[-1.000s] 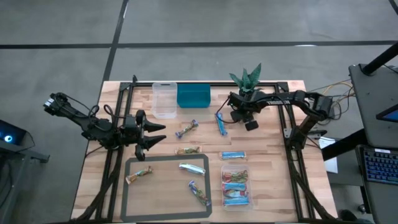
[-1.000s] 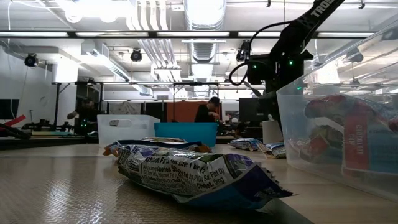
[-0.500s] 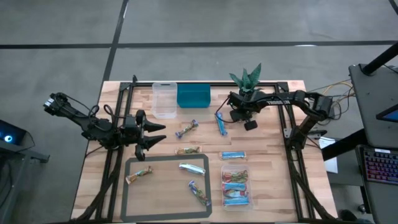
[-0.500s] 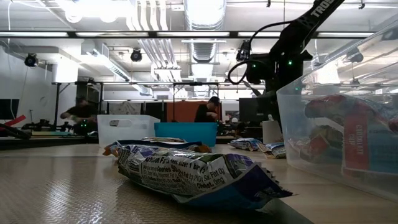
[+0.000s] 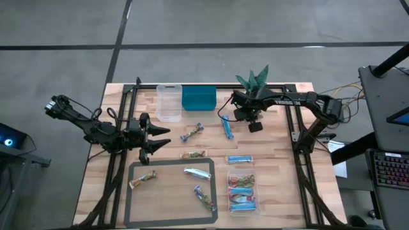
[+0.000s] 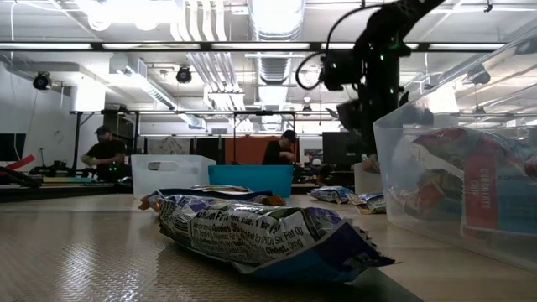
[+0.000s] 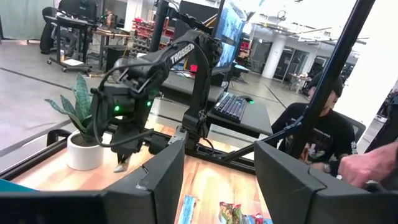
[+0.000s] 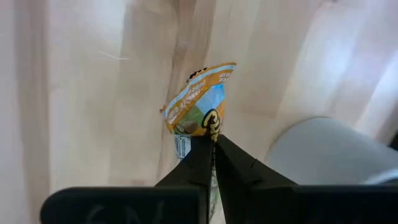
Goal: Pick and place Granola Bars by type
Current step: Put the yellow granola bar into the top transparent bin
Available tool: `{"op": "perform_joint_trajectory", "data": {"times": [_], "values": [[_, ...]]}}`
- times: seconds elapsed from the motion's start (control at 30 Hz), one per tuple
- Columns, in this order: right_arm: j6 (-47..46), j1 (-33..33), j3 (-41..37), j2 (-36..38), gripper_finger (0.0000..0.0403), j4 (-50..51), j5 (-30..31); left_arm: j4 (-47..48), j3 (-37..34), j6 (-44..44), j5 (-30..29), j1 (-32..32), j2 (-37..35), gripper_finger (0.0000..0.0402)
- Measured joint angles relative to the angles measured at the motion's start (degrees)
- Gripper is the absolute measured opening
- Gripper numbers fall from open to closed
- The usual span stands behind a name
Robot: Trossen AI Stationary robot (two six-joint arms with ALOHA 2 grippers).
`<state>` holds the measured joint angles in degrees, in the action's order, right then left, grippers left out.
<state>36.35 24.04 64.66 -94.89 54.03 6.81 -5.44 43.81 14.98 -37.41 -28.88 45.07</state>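
Right gripper (image 8: pixel 213 144) has just closed, pinching one end of a bar (image 8: pixel 198 107) near the table's (image 5: pixel 281 160) far edge, beside the plant pot (image 8: pixel 329 152); the arm has risen slightly. Judged: grasp made, carry to a tub (image 5: pixel 243 190) next. Left gripper (image 5: pixel 153 137) waits spread, near the left edge.

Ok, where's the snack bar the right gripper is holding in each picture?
Right wrist view: the bar sits mid-picture, pinched in the shut right gripper.
Left wrist view: it dangles below the far arm, beside the white plant pot.
High view: hidden under the gripper, next to the plant.
Low view: cannot make it out.
Shared landmark: the plant pot, the pale curve in the right wrist view.
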Motion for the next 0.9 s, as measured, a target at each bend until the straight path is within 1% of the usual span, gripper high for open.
{"op": "perform_joint_trajectory", "data": {"times": [0.17, 0.27, 0.53, 0.63, 0.73, 0.9], "values": [[-2.1, -2.3, 6.0, 0.1, 0.0008, 6.9, 0.0, 0.0, 0.0, -0.3, 0.0, 0.0, 0.0, 0.0177], [-4.0, -3.8, 9.8, 0.1, 0.0008, 10.5, -1.1, 0.0, 0.0, -1.4, -0.2, 0.0, 0.0, 0.0177], [-11.1, -10.0, 20.6, 0.1, 0.0008, 18.1, -1.5, 0.0, 0.0, -1.9, -1.8, 0.0, -0.3, 0.0177], [-14.3, -12.7, 24.8, 0.1, 0.0008, 20.2, -1.9, -0.1, 0.0, -1.9, -3.6, 0.0, -0.4, 0.0177], [-18.2, -15.3, 28.6, 0.1, 0.0008, 21.0, -2.8, 0.0, 0.0, -2.1, -4.1, 0.0, -0.4, 0.0177], [-21.8, -18.6, 32.2, 0.2, 0.0008, 21.4, -3.0, 0.0, 0.0, -3.0, -4.2, 0.0, -0.4, 0.0177]]}}
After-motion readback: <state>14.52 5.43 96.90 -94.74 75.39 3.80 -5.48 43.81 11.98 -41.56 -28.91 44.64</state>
